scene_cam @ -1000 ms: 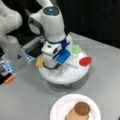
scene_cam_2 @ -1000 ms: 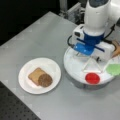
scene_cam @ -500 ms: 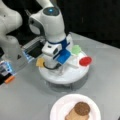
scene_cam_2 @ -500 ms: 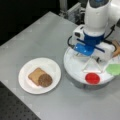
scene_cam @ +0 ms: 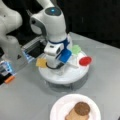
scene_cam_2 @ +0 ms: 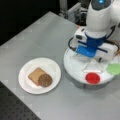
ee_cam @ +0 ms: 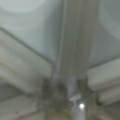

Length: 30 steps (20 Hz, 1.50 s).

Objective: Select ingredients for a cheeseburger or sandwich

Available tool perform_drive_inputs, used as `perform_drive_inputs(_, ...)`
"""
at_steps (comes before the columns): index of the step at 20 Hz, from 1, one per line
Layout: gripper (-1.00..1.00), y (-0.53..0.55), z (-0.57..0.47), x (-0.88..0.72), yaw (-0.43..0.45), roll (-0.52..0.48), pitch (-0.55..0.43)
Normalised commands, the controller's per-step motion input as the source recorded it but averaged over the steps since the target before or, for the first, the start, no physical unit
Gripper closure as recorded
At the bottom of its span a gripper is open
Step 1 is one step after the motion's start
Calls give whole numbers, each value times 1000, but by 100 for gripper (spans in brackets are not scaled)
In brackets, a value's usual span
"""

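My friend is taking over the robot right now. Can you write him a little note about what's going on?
Gripper: down low over the white tray; its fingers are hidden.
Plate: toast with the patty on top. That part is done.
Tray: cheese at its edge, plus a red piece and a green piece.
Left: cheese is not on the stack yet; a second toast partly shows.

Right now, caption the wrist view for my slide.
Wrist close-up of the white divided tray and its raised ridges; no ingredients visible.
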Motion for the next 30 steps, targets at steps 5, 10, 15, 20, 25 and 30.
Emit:
perform_drive_inputs(5,-100,-75,-51,-32,660,-68,59)
perform_drive_inputs(10,-100,-220,-22,65,734,-79,52)
perform_drive_inputs(15,-100,-245,79,181,633,-141,31)
perform_drive_inputs(20,-100,-204,120,348,709,-59,79)
perform_drive_inputs(25,-100,-150,77,351,397,-38,77)
perform_drive_inputs(30,-100,-133,74,316,166,-58,63)
